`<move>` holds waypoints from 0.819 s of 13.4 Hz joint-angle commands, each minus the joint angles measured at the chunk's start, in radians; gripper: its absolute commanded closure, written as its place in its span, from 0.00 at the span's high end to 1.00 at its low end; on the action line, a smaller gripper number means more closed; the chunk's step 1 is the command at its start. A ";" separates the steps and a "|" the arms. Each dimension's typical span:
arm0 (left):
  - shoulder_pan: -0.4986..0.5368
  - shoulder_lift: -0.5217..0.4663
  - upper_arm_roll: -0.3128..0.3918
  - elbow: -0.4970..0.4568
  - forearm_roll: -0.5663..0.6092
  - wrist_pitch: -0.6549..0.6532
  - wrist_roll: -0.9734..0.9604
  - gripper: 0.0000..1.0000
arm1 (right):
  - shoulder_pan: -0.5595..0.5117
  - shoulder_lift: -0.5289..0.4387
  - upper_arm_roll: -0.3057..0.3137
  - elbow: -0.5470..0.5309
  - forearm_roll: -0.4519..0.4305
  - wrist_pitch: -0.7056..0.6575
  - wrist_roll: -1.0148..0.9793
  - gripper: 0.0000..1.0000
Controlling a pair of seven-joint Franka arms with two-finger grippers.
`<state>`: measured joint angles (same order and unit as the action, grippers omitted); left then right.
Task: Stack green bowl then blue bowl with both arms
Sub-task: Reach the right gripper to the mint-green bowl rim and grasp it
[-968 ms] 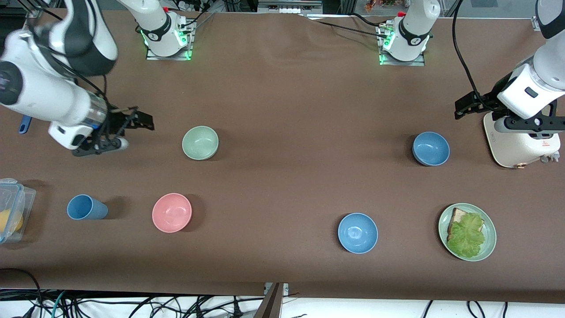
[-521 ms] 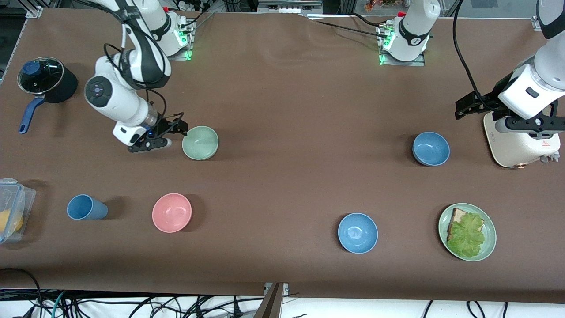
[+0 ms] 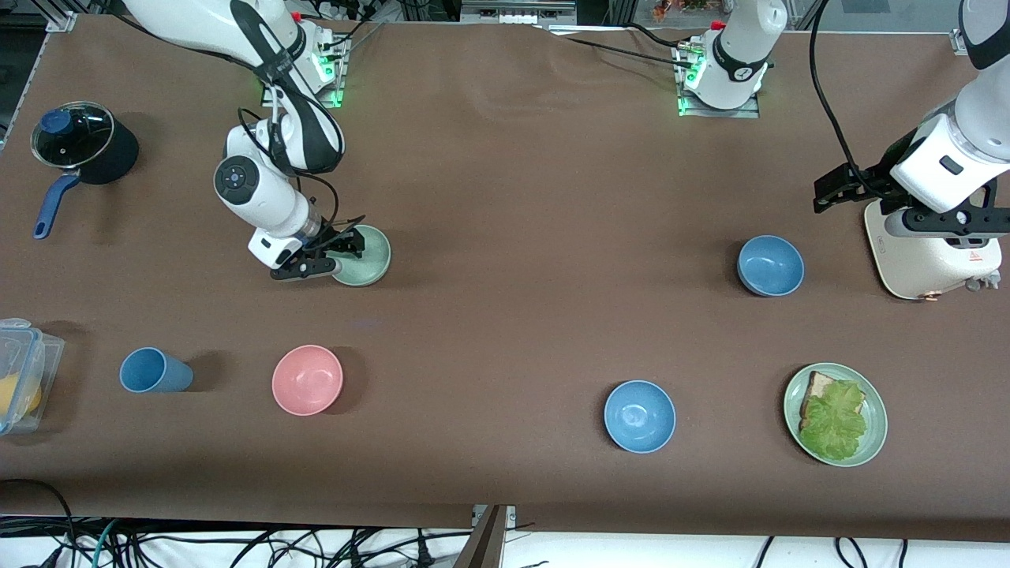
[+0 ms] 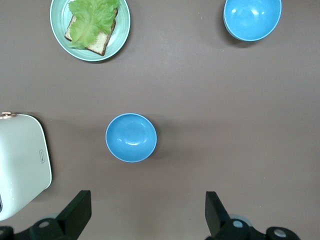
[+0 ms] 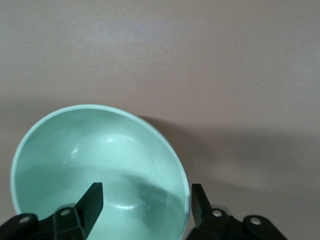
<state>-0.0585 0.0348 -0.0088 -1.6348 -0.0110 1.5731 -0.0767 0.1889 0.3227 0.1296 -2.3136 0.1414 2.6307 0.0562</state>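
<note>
The green bowl [image 3: 371, 256] sits upright on the brown table toward the right arm's end. My right gripper [image 3: 341, 256] is open and low at its rim. In the right wrist view one finger [image 5: 94, 200] is over the inside of the green bowl [image 5: 100, 150], and the other [image 5: 198, 199] is just outside the rim, with the right gripper [image 5: 146, 200] astride it. The blue bowl [image 3: 770, 265] stands toward the left arm's end. My left gripper [image 3: 943, 223] waits open and empty, high over the toaster. The left wrist view shows the left gripper [image 4: 145, 217] and the blue bowl [image 4: 131, 137].
A brighter blue bowl [image 3: 639, 416], a pink bowl [image 3: 307, 379] and a blue cup [image 3: 154, 371] stand nearer the front camera. A green plate [image 3: 793, 394] holds bread and lettuce. A white toaster [image 3: 915, 268], a black pot [image 3: 79, 146] and a plastic box [image 3: 20, 375] stand at the table's ends.
My right arm has swung in from the table's end and lowered its open gripper onto the green bowl's rim. The left arm and all bowls have stayed still.
</note>
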 commanded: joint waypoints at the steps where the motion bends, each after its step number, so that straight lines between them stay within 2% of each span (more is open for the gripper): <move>1: 0.003 0.013 0.000 0.032 -0.012 -0.022 -0.003 1.00 | 0.003 -0.002 0.001 -0.006 0.014 0.015 0.011 0.19; 2: 0.003 0.013 0.000 0.032 -0.012 -0.022 -0.003 1.00 | 0.003 -0.002 0.001 0.000 0.015 0.009 0.020 0.00; 4: 0.003 0.013 -0.002 0.032 -0.012 -0.022 -0.003 1.00 | 0.004 -0.016 0.002 0.025 0.010 -0.032 0.083 0.00; 6: 0.003 0.013 0.000 0.032 -0.012 -0.022 -0.003 1.00 | 0.021 -0.024 0.004 0.121 0.010 -0.163 0.120 0.00; 8: 0.003 0.013 0.000 0.032 -0.012 -0.022 -0.003 1.00 | 0.068 -0.014 0.002 0.276 0.009 -0.329 0.212 0.00; 11: 0.003 0.013 0.000 0.032 -0.012 -0.022 -0.003 1.00 | 0.185 0.093 0.002 0.497 0.006 -0.393 0.425 0.00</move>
<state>-0.0583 0.0348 -0.0088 -1.6342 -0.0110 1.5721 -0.0767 0.2957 0.3231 0.1358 -1.9663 0.1422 2.2807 0.3562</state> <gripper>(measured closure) 0.000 0.960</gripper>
